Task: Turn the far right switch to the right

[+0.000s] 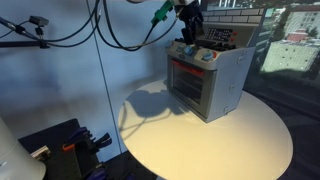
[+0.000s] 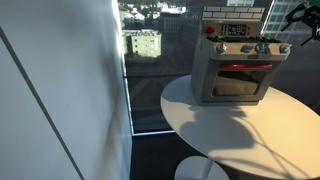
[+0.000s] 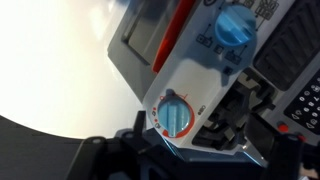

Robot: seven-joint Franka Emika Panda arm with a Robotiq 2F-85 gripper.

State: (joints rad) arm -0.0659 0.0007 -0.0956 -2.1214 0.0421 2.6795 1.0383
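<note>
A grey toy oven with a red-trimmed door stands on the round white table; it also shows in an exterior view. Blue round knobs run along its top panel. In the wrist view one blue knob with a red ring is close in front of me, and another blue knob is farther up. My gripper hangs off past the oven's right end, near the right frame edge in an exterior view. Its dark fingers sit apart from the near knob.
The oven has a tall back panel with buttons. A window with a city view is beside the table. Cables hang from above. Dark equipment stands on the floor by the table.
</note>
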